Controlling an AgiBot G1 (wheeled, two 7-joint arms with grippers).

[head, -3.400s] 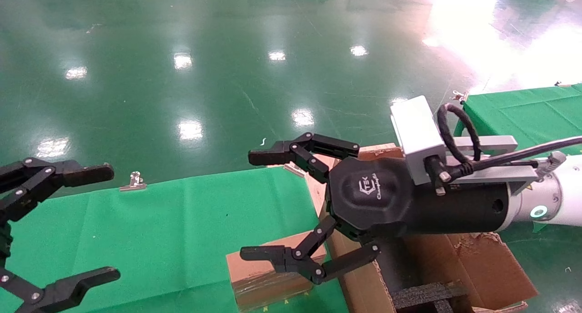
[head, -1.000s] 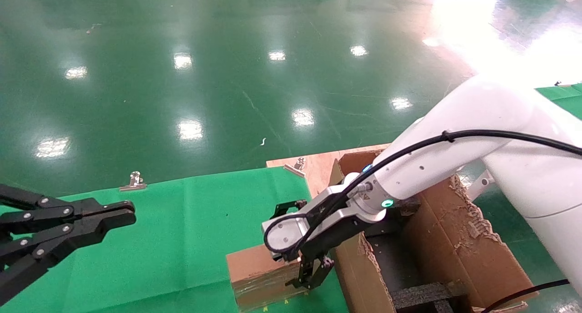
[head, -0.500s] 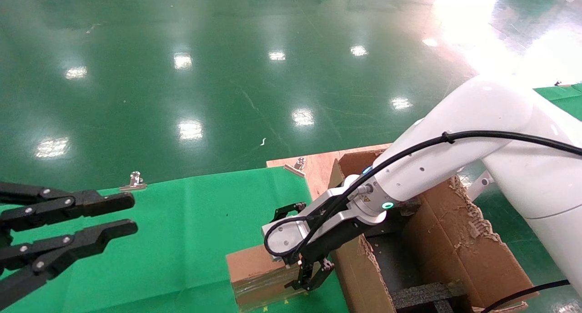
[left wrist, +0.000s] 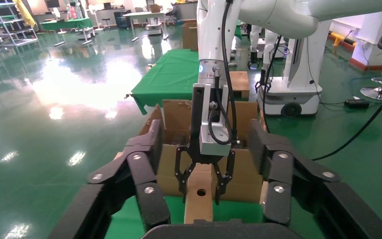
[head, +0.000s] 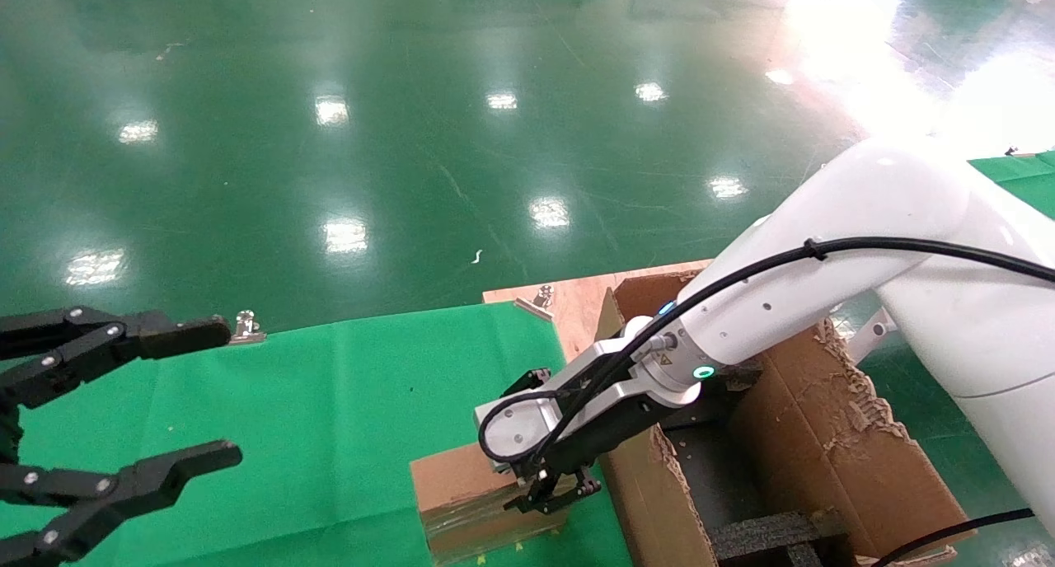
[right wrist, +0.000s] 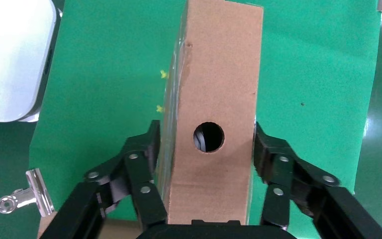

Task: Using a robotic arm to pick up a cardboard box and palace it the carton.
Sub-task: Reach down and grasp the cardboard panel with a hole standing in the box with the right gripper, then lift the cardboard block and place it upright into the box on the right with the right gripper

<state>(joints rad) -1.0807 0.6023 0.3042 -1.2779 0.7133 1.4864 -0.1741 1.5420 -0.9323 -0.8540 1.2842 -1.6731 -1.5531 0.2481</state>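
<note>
Head view: right gripper [head: 537, 439] of the robotic arm [head: 832, 254] closing on the cardboard box [head: 461, 501] on the green cloth [head: 330, 419] left of the carton [head: 824, 452] — left gripper [head: 185, 398] spread, far left; right wrist view: fingers [right wrist: 144, 164] seemingly touching both faces.
</note>
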